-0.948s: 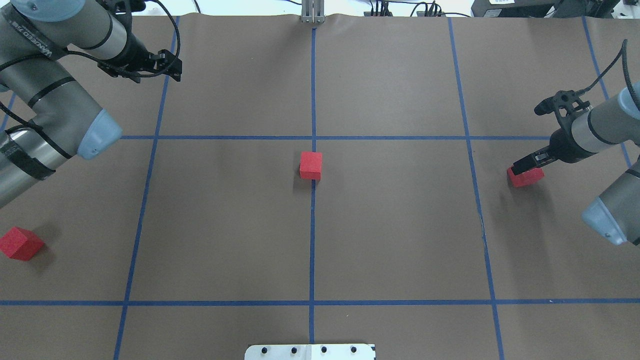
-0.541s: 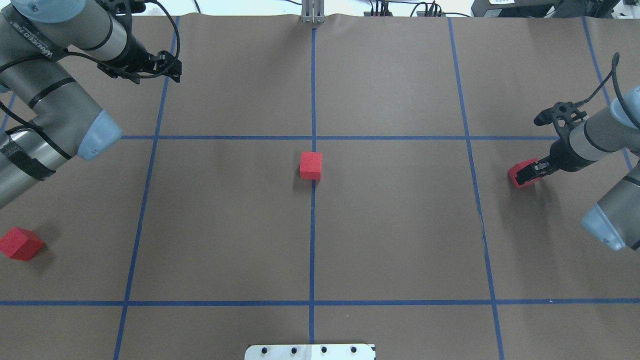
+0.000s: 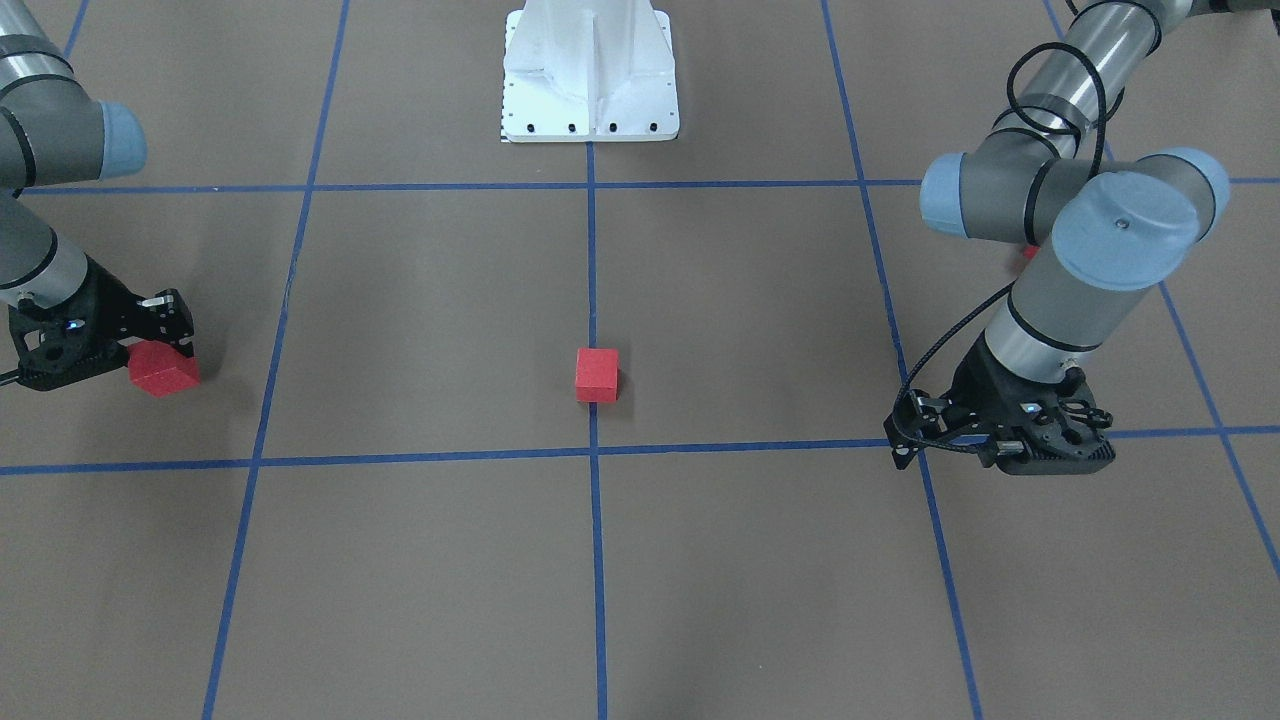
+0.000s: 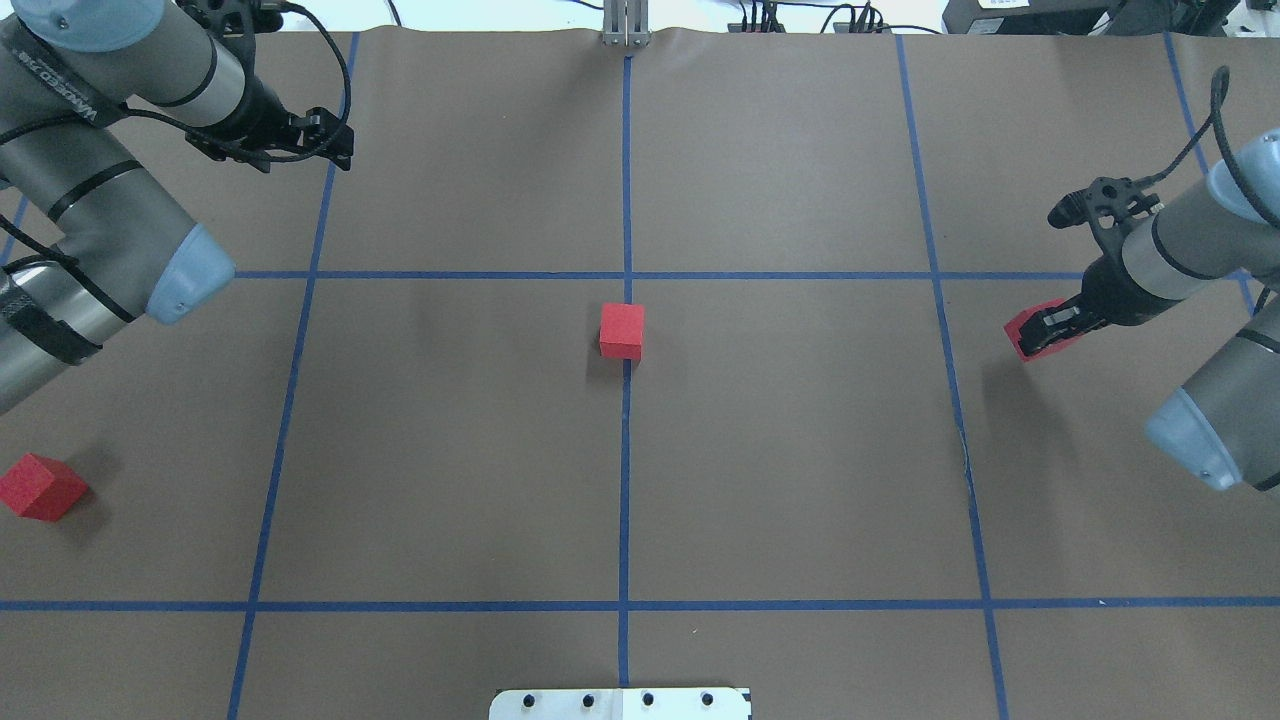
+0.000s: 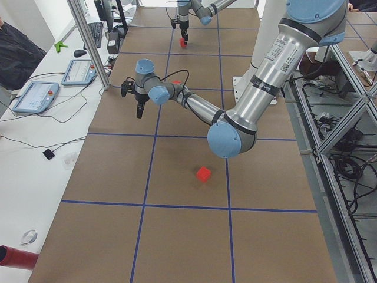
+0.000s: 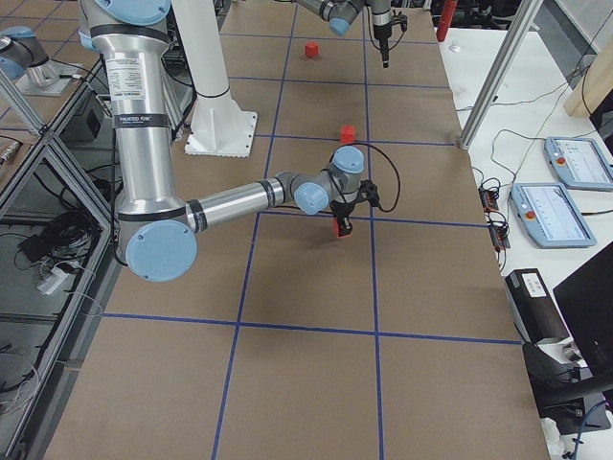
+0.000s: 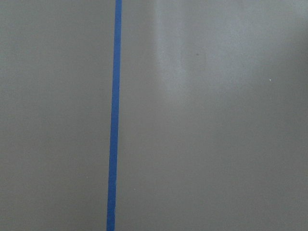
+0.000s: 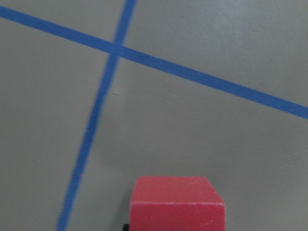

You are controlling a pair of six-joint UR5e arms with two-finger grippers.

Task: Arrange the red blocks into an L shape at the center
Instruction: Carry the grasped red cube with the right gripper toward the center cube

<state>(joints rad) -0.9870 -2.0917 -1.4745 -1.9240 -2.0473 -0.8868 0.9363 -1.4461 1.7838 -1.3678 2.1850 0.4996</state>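
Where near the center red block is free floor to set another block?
The center block has bare floor on every side, either side of the middle blue line. Nothing crowds it: the right gripper, its held block and the third block are far off.

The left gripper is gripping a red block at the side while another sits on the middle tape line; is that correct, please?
Not quite: the right gripper grips that red block, as the overhead view shows; another block does sit on the middle tape line.

Right fingers (image 4: 1058,322) clamped (aloft); left arm (image 4: 115,205) outstretched.
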